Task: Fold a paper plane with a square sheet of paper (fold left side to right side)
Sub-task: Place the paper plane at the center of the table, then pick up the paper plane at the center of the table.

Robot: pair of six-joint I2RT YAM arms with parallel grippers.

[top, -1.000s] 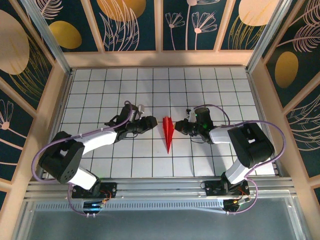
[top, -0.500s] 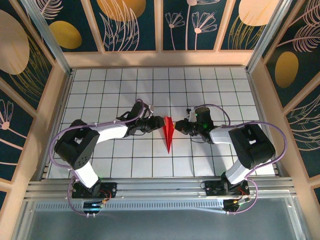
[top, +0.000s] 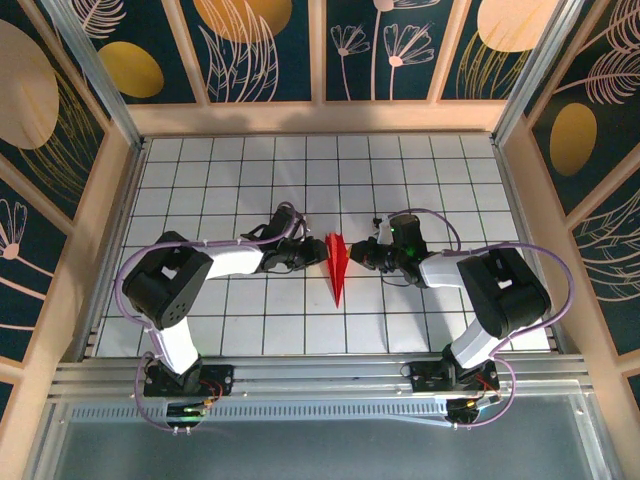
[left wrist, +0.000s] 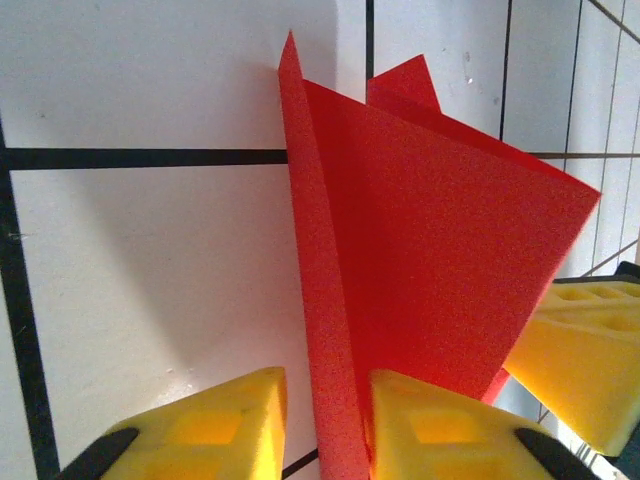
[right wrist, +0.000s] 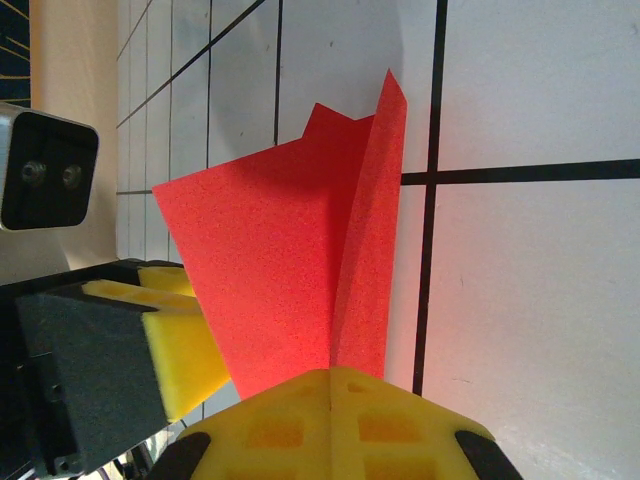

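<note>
The square sheet of paper is folded into a narrow red paper plane (top: pixel 336 264) lying mid-table, its point toward the near edge. My right gripper (top: pixel 357 256) holds it from the right, its yellow fingers (right wrist: pixel 400 420) pressed together on the paper plane (right wrist: pixel 280 250) at its right edge. My left gripper (top: pixel 317 256) is at the plane's left side. In the left wrist view the left gripper (left wrist: pixel 328 388) stands open, with the upright left flap of the paper plane (left wrist: pixel 430 250) between its fingers (left wrist: pixel 220 420). The right-hand finger touches the flap and the left-hand one stands apart.
The white grid table (top: pixel 200 170) is walled by wooden rails (top: pixel 320 118) at the back and sides. Both arms reach in low toward the middle. One right gripper finger (left wrist: pixel 585 350) shows behind the paper in the left wrist view.
My left gripper has moved right up to the paper plane and its jaws have narrowed around the left flap. The right gripper and the paper have stayed put.
</note>
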